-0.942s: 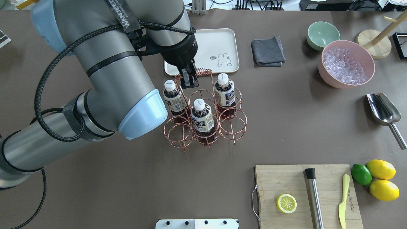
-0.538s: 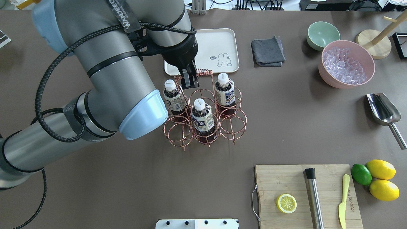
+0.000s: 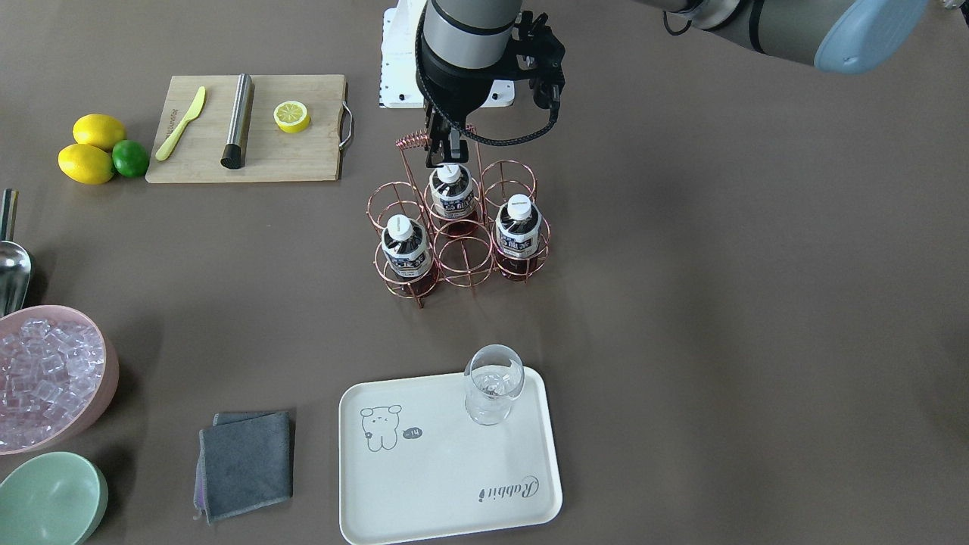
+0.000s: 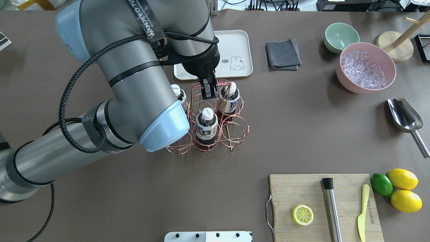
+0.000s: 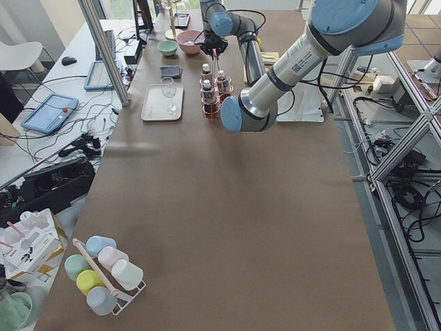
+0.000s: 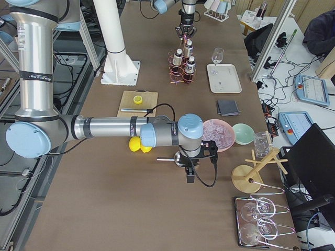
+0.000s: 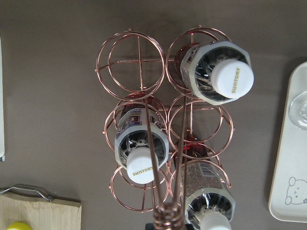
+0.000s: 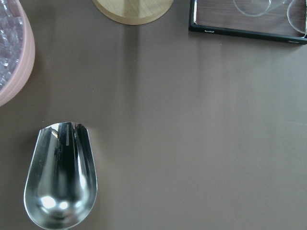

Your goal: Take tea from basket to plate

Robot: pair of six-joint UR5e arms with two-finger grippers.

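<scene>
**Basket**: copper wire, six ring cells.

**Tea**: three bottles alike, upright, each in its own cell of the basket.

**Plate**: lies beyond the basket on the far side from the robot, apart from it.

**Glass**: stands on the plate. It shows only in the front, side and left wrist views; overhead, the arm hides it.

**Left gripper**: jaws nearly closed, pinching the basket's coiled handle.

**Right gripper**: hangs over a metal scoop well off to the right. Whether its jaws are open cannot be told.

**Change over the last half second:** in the overhead view the gripper and handle have moved rightward, and the basket's rings have shifted leftward.
</scene>
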